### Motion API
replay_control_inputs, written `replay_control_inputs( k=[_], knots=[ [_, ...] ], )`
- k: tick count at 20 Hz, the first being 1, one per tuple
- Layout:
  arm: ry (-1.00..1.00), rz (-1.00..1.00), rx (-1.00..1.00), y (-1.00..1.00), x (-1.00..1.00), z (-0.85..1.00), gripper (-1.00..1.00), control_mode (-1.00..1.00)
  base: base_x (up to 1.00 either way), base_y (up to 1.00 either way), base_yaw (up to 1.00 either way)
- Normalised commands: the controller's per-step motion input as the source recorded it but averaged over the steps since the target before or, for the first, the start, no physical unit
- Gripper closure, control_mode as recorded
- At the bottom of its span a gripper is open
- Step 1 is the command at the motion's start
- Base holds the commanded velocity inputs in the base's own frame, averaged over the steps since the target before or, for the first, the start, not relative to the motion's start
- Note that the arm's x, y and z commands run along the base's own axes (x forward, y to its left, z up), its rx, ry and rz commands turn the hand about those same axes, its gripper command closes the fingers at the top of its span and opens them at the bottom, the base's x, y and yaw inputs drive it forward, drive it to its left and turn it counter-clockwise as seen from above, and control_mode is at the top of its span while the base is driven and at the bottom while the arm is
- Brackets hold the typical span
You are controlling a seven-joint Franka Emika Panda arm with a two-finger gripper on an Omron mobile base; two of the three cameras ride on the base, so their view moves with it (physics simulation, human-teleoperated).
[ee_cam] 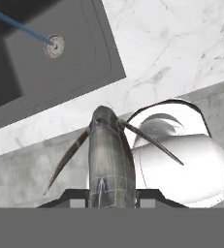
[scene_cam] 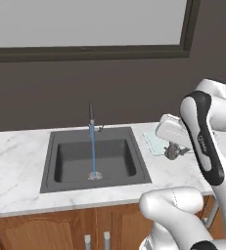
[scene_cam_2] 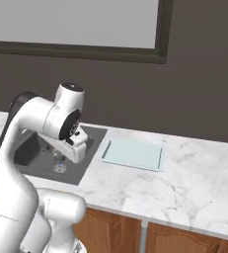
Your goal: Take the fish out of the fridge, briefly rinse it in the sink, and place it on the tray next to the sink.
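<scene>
End effector [ee_cam: 111,193] pinched on the fish [ee_cam: 108,155], dark grey body clamped between the two finger tips, head pointing away from the camera, thin fins splayed to both sides. In the left base view the fish [scene_cam: 172,152] hangs under the hand just right of the sink [scene_cam: 95,160], in front of the tray [scene_cam: 153,142].

Water stream [scene_cam: 92,151] runs from the tap [scene_cam: 91,117] to the drain [ee_cam: 54,46]. The basin's right rim sits between the stream and the fish.

Tabletop [scene_cam_2: 194,178] right of the tray [scene_cam_2: 133,153] is open marble, plenty of room out to the front edge. The tray lies flat just beside the sink [scene_cam_2: 86,148]. Dark wall and window frame [scene_cam_2: 86,52] close off the back.

Hidden: in the right base view the arm covers the left part of the basin; the finger tips can't be made out there. In the left base view the forearm cuts off the tray's right part.
</scene>
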Motion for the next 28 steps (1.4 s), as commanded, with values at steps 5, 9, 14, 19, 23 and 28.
replay_control_inputs(
  k=[5,9,14,19,23,28],
  knots=[
    [0.13,0.23,0.18,0.2,0.69,-0.07,1.0,-1.0,0.0,0.0,0.0],
    [0.0,0.02,0.14,0.33,0.39,-0.21,1.0,-1.0,0.0,0.0,0.0],
    [0.0,0.02,0.31,0.17,0.48,-0.11,1.0,-1.0,0.0,0.0,0.0],
    [0.03,0.02,0.4,0.17,0.72,-0.02,1.0,-1.0,0.0,0.0,0.0],
    [0.13,0.0,0.24,0.64,0.86,-0.18,1.0,-1.0,0.0,0.0,0.0],
    [0.22,0.04,0.06,0.45,0.67,-0.26,1.0,-1.0,0.0,0.0,0.0]
  ],
)
